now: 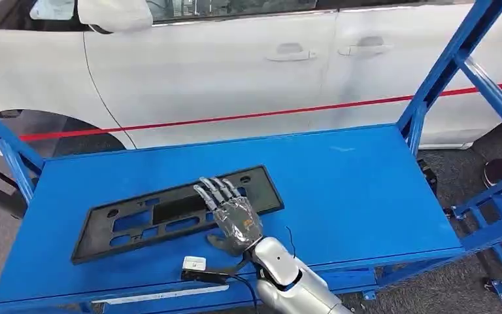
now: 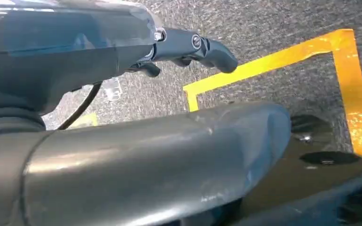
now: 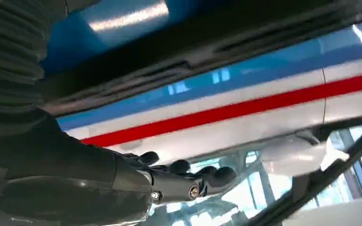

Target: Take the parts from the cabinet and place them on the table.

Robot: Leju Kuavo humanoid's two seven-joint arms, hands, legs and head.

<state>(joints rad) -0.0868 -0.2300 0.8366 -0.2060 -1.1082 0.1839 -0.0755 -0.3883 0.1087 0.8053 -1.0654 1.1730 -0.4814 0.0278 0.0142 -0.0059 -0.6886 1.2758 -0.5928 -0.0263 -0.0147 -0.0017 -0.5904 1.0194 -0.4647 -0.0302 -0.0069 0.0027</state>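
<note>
Part: we found the black plastic frame [image 1: 176,212] lying flat on the blue tabletop [image 1: 353,190], toward its left half.
Right hand: our right hand [image 1: 231,212] lay over the frame's right portion, fingers extended and spread, grasping nothing.
Left hand: our left hand [image 2: 188,47] hung above grey floor [image 2: 264,23] with yellow tape [image 2: 344,70], fingers loose, holding nothing.
Background: a white car [image 1: 235,59] stood behind the tabletop.

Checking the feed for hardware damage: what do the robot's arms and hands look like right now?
The right arm is a smooth silver shell with a thin black cable running along the wrist. The right hand has a grey back under a glossy clear cover and grey segmented fingers with dark joints. The left hand shows dark fingers with small silver screws behind a glossy grey cover.
</note>
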